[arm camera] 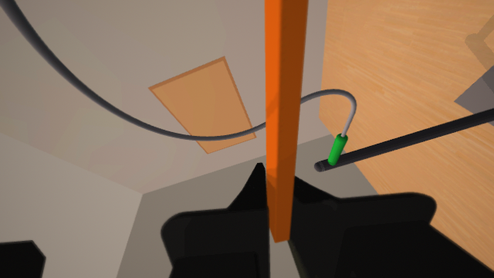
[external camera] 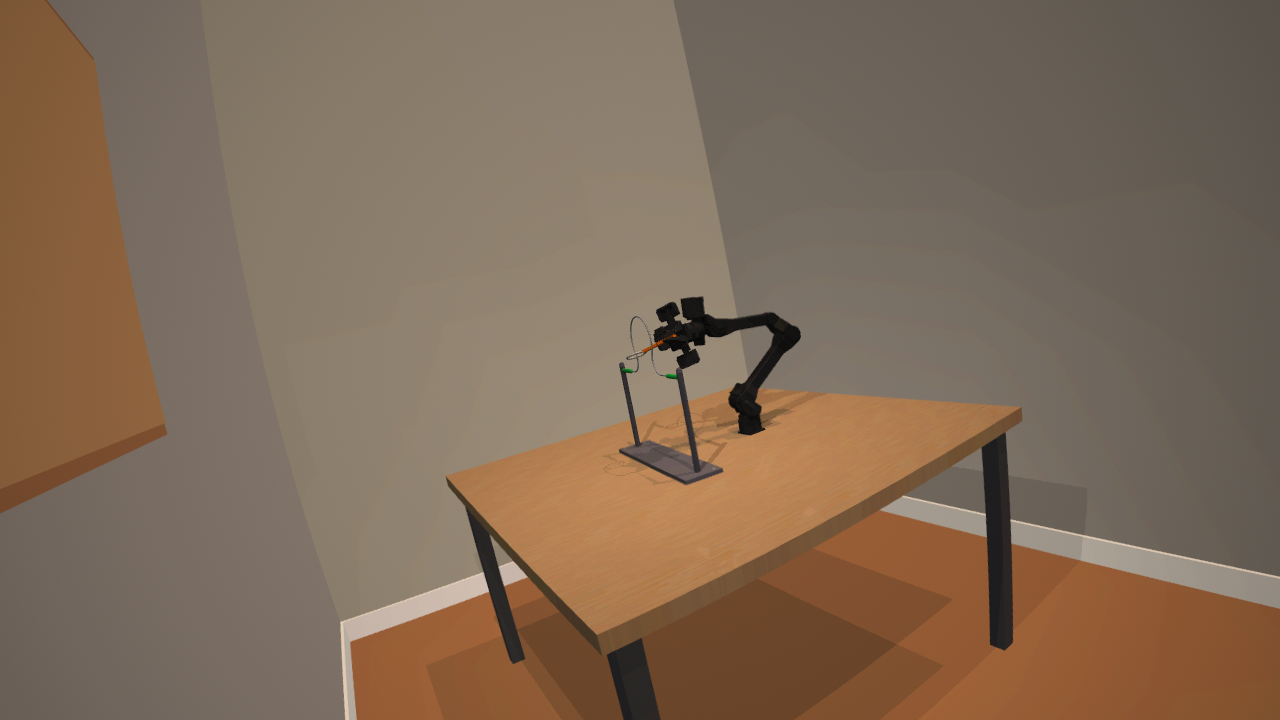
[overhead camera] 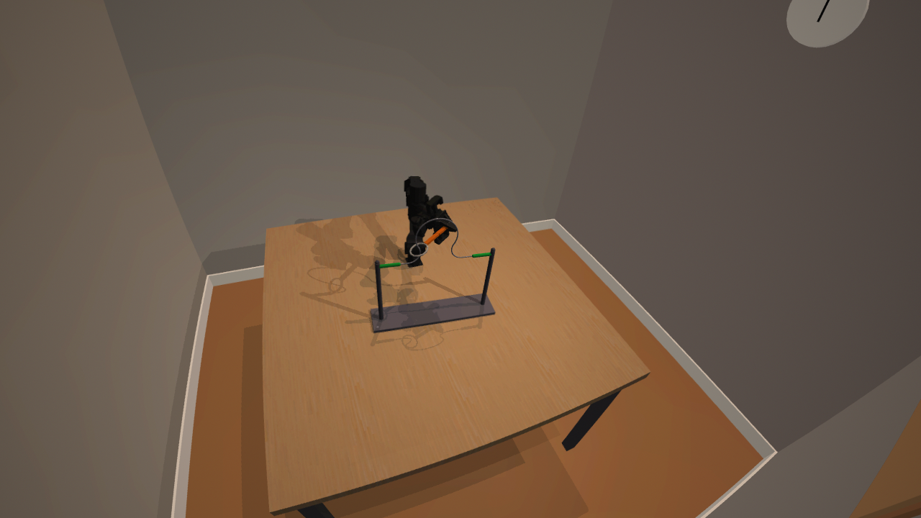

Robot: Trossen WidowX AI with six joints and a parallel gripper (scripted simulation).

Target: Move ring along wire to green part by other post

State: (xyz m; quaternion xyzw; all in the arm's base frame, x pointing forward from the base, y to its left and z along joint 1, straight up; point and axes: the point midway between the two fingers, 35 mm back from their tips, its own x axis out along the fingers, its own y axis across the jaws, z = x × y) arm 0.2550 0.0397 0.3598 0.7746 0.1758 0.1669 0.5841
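Orange handle (overhead camera: 435, 235) (external camera: 659, 344) (arm camera: 285, 77) leads to the pale ring (overhead camera: 410, 249) (external camera: 630, 359), which sits around the thin grey wire (overhead camera: 457, 238) (external camera: 636, 317) (arm camera: 208, 138), low on the loop's left side in the top view. Whether ring and wire touch is too small to tell. The pincer (overhead camera: 445, 226) (external camera: 675, 336) (arm camera: 264, 167) is closed down to a narrow gap on the handle, gripping its end, probably to keep the black fingers clear of the wire while steering the ring. Nearest the ring is the left green part (overhead camera: 389, 265) (external camera: 627, 369); the right green part (overhead camera: 481, 255) (external camera: 672, 376) (arm camera: 336, 150) lies across the loop. Posts on a grey base plate (overhead camera: 431, 314) (external camera: 671, 462) lift the wire above the counter (overhead camera: 463, 399) (external camera: 572, 537), giving the arm room. Which end is the goal remains unclear; either way, the ring's tilt likely needs care.
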